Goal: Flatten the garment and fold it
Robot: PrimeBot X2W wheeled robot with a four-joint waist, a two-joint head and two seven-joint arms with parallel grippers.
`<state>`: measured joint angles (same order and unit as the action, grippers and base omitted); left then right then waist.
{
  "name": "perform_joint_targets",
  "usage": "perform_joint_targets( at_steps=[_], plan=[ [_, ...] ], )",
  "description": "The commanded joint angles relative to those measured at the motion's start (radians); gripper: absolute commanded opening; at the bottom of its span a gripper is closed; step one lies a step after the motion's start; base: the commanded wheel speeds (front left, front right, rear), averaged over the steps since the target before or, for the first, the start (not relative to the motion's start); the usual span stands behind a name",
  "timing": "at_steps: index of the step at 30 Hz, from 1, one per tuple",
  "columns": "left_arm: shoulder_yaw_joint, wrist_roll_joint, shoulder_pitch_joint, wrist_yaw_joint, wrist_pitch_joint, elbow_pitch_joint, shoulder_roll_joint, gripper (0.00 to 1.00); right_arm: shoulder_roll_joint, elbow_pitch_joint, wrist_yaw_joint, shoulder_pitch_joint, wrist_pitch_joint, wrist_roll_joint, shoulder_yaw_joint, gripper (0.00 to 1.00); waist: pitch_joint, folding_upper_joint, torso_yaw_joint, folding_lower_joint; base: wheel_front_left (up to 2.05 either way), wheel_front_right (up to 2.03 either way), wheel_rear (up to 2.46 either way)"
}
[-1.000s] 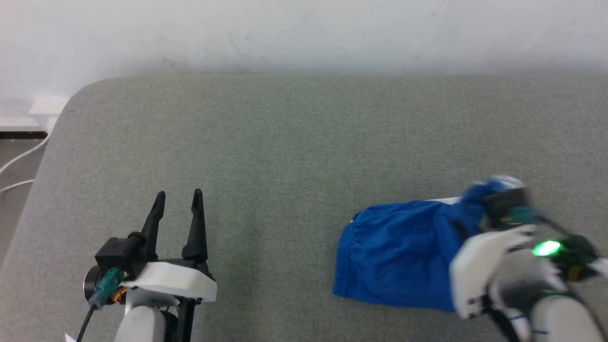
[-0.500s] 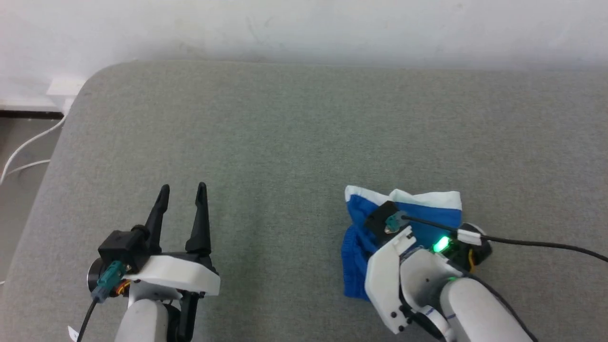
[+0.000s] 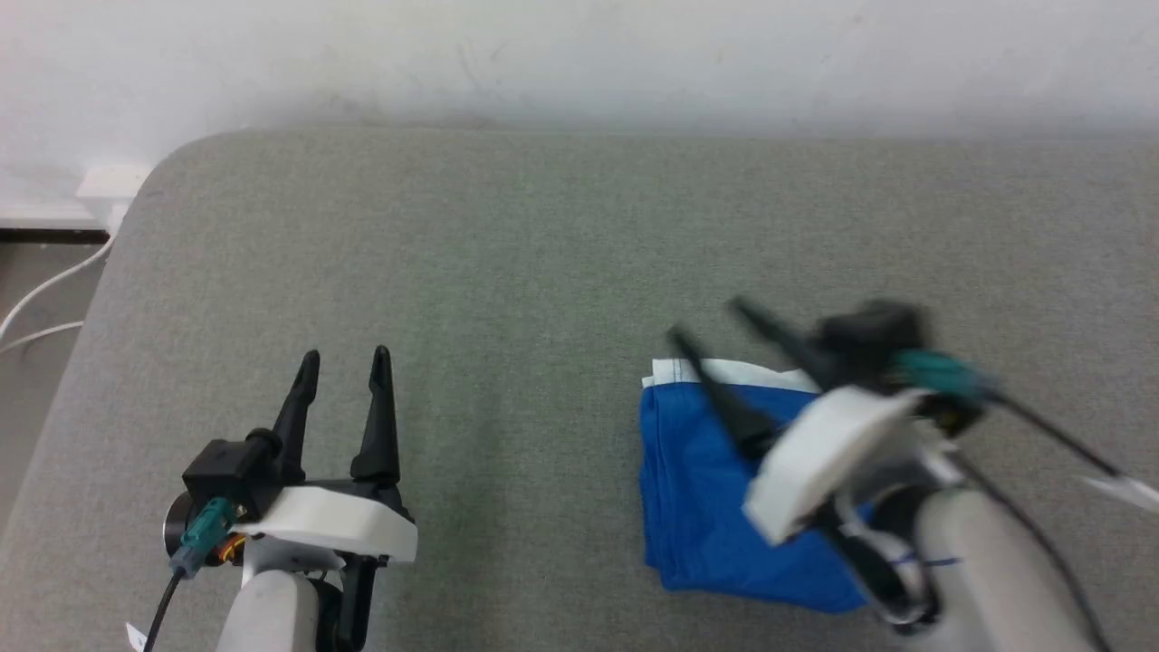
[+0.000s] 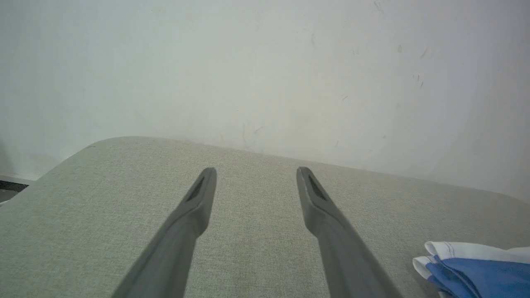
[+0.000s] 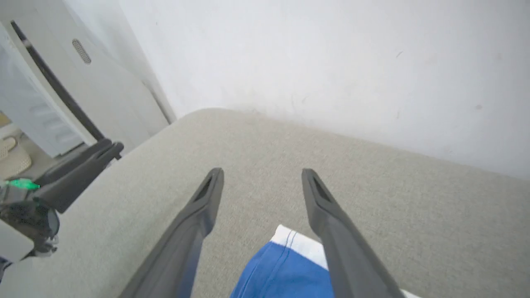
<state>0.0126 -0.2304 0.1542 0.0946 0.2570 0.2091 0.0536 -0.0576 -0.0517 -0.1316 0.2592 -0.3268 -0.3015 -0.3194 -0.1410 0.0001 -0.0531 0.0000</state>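
The garment (image 3: 702, 489), royal-blue shorts with a white band along the far edge, lies folded over on the grey surface (image 3: 543, 272) at the right. My right gripper (image 3: 709, 324) hovers over its far part, fingers spread open and empty, pointing up-left. In the right wrist view the blue cloth (image 5: 285, 269) lies below and between the open fingers (image 5: 207, 198), apart from them. My left gripper (image 3: 342, 364) rests open at the lower left, well away from the cloth. A corner of the garment (image 4: 476, 269) shows at the lower right of the left wrist view, beside the left gripper (image 4: 256, 173).
A white wall (image 3: 579, 54) runs along the far edge of the grey surface. The surface's rounded corner (image 3: 172, 167) is at the far left, with white cables (image 3: 45, 299) on the floor beyond it. White cabinet panels (image 5: 62, 82) stand at the left in the right wrist view.
My right gripper carried the raised blue cloth leftward over the rest, then opened and lifted off it. The garment now lies folded. The left gripper stayed put; the camera shifted slightly.
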Motion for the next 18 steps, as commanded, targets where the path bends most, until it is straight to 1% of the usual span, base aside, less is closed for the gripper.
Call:
perform_joint_targets(
  at_steps=[1, 3, 5, 8, 11, 18],
  plan=[
    [0.003, -0.003, -0.002, -0.002, 0.005, -0.007, -0.003, 1.0, 0.002, -0.018, 0.001, -0.029, 0.048, -0.013, 0.045, 1.0, 0.008, -0.0001, 0.009, 0.0, 0.0, 0.0, 0.0],
    [0.003, -0.002, -0.005, -0.003, 0.005, -0.012, -0.003, 1.0, 0.006, -0.04, 0.001, -0.067, 0.116, -0.023, 0.126, 1.0, 0.011, -0.0001, 0.015, 0.0, 0.0, 0.0, 0.0],
    [0.003, -0.001, -0.007, -0.003, 0.005, -0.016, -0.003, 1.0, 0.007, -0.04, 0.001, -0.113, 0.175, -0.082, 0.208, 1.0, 0.015, -0.0001, 0.019, 0.0, 0.0, 0.0, 0.0],
    [0.003, 0.0, -0.009, -0.003, 0.005, -0.018, -0.003, 1.0, 0.007, 0.022, 0.001, -0.174, 0.219, -0.187, 0.308, 1.0, 0.018, -0.0001, 0.022, 0.0, 0.0, 0.0, 0.0],
    [0.002, -0.001, -0.012, -0.002, 0.005, -0.021, -0.003, 1.0, 0.007, 0.109, 0.001, -0.21, 0.192, -0.193, 0.332, 1.0, 0.019, -0.0001, 0.025, 0.0, 0.0, 0.0, 0.0],
    [-0.005, -0.003, -0.014, -0.006, 0.005, -0.023, -0.003, 1.0, 0.007, 0.248, 0.001, -0.211, 0.102, -0.186, 0.298, 1.0, 0.014, -0.0001, 0.02, 0.0, 0.0, 0.0, 0.0]
  ],
)
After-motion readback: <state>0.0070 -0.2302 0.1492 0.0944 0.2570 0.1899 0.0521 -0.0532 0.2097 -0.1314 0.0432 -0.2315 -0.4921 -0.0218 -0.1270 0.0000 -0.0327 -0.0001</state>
